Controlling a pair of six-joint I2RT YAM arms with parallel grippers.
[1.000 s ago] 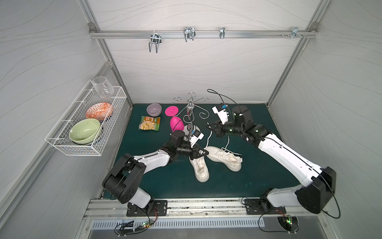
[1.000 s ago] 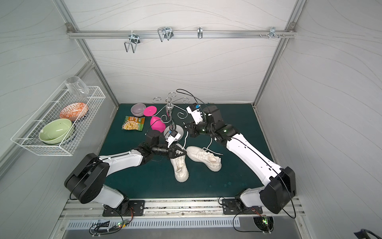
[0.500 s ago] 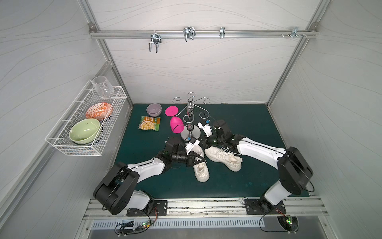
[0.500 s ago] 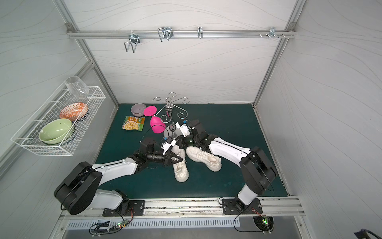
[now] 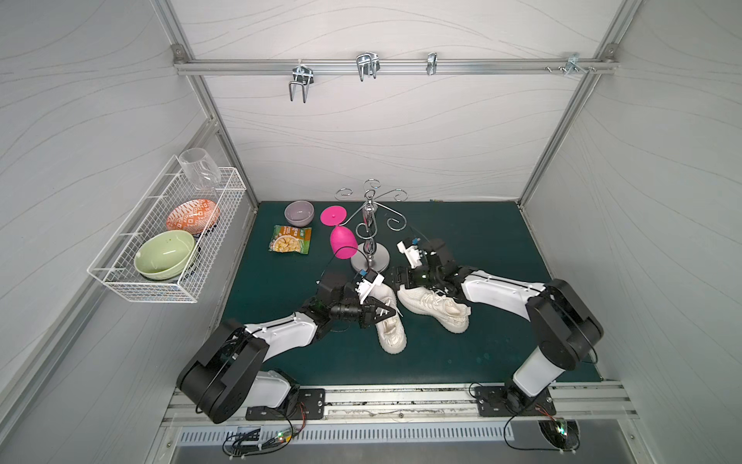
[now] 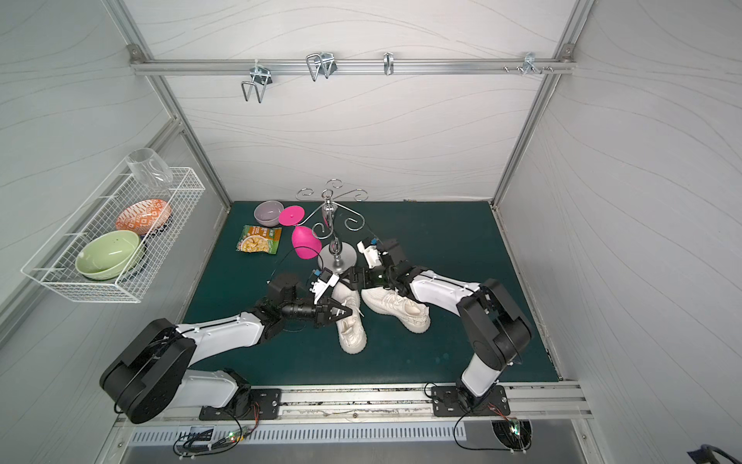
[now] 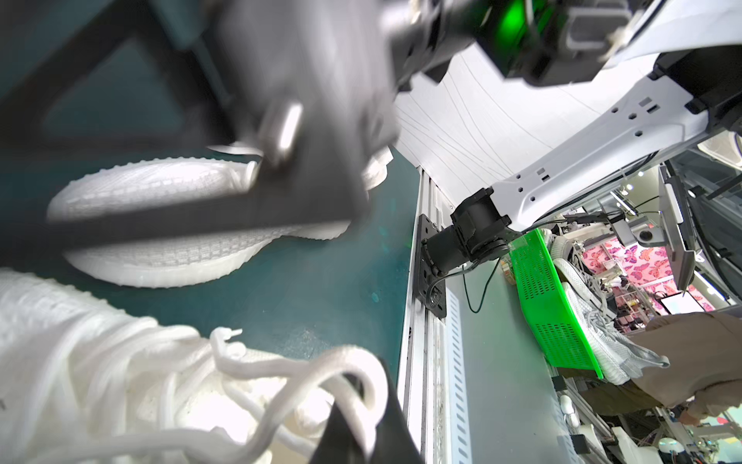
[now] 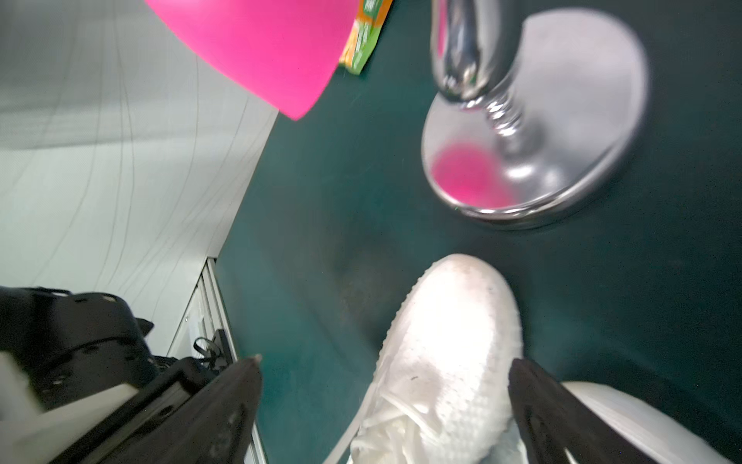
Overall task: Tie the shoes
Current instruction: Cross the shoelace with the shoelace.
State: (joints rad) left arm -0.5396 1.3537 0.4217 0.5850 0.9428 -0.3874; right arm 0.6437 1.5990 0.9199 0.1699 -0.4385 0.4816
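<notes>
Two cream-white shoes lie on the green mat in both top views, a near one [image 5: 391, 333] and another [image 5: 435, 307] to its right. My left gripper [image 5: 395, 311] lies low across the near shoe, shut on a white lace. In the left wrist view the lace [image 7: 353, 357] loops over the black fingertips of my left gripper [image 7: 359, 395]. My right gripper [image 5: 396, 277] hovers at the shoes' far ends, open. The right wrist view shows my right gripper [image 8: 385, 373] with a shoe's rounded knit end [image 8: 453, 329] between its spread fingers, not touching them.
A chrome hook stand [image 5: 369, 257] stands just behind both grippers, a pink cup [image 5: 343, 243] beside it. Farther back lie a pink lid [image 5: 333, 215], a grey bowl [image 5: 299, 213] and a snack packet [image 5: 290, 239]. A wire basket [image 5: 120, 285] with bowls hangs on the left wall.
My right arm has come down from beside the stand to just over the shoes, and its gripper has opened. My left gripper, still shut, has shifted slightly toward the front.
</notes>
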